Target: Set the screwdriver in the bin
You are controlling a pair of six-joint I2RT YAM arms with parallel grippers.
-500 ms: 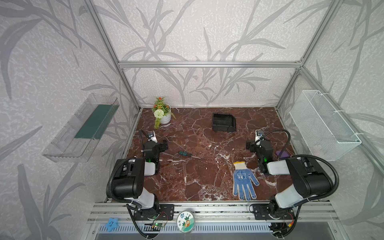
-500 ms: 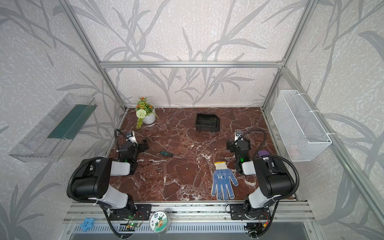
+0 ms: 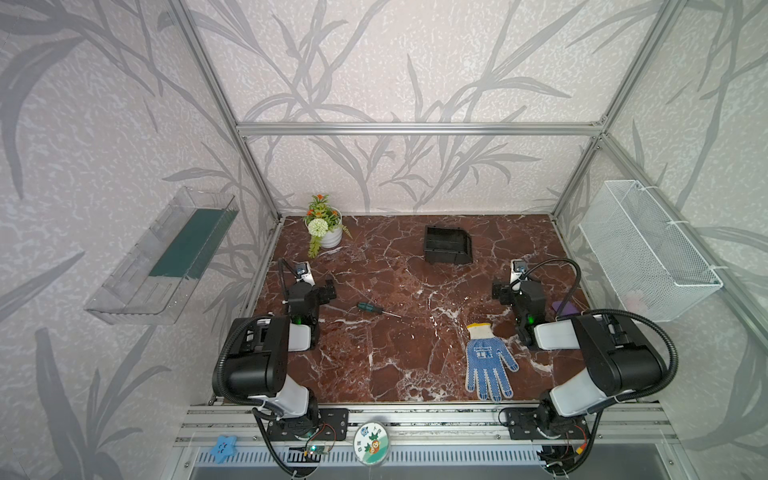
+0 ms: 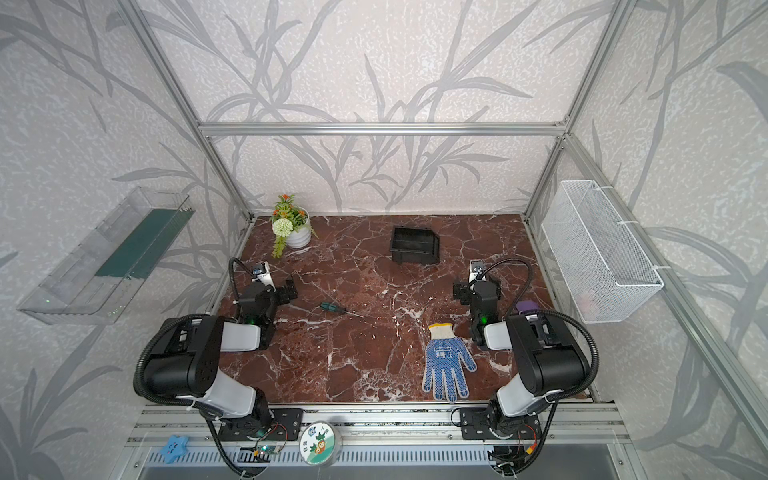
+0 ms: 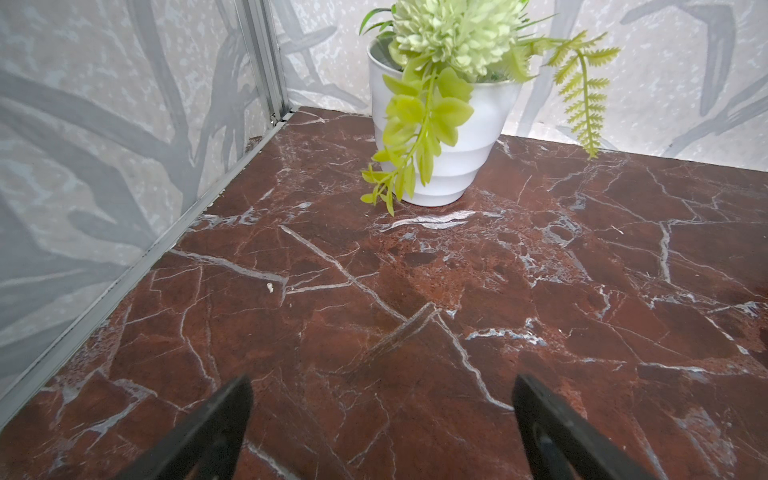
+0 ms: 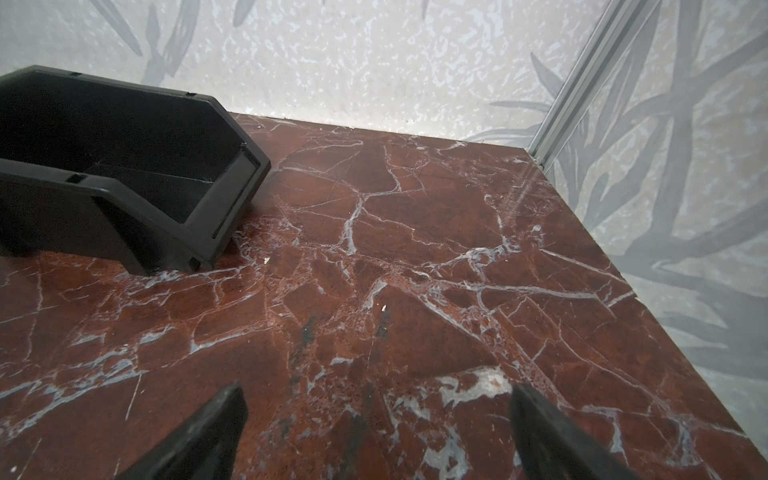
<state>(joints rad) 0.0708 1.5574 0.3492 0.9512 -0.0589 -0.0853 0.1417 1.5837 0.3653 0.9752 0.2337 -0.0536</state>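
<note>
The small screwdriver with a teal-green and black handle and thin silver shaft lies flat on the red-brown marble desk, near the left tool, whose jaws stand apart and grip nothing. The small black plastic bin sits well apart from the screwdriver, toward the back wall. The right tool gapes wide too, and is empty.

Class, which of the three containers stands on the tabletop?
The black bin; the white wire basket and the clear tray hang on the side walls instead.
</note>
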